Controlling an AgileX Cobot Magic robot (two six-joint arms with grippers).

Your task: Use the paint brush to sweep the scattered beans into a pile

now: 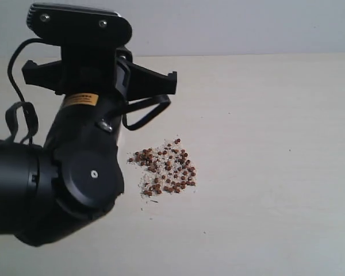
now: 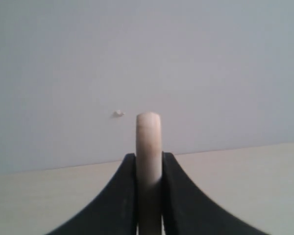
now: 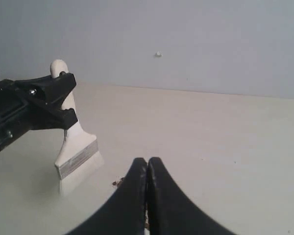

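Left arm point(image 1: 75, 172): was glossy black, rounded joint housing | yellow label point(image 1: 80, 99) on link | black cables point(image 1: 151, 117) looped | silver screws point(image 1: 103, 23) in top plate | fingers point(image 2: 191, 200) were black, curved

The left gripper point(image 2: 149, 157) clamps the paint brush point(image 2: 148, 134) by its pale wooden handle, seen edge-on, with both black jaws pressed flat against the handle's two faces. The handle's rounded end sticks out past the jaw tips. Beyond it the light worktop point(image 2: 245, 176) runs to its far edge, where a plain grey wall point(image 2: 196, 58) rises. A small white speck point(image 2: 118, 113) sits on that wall.
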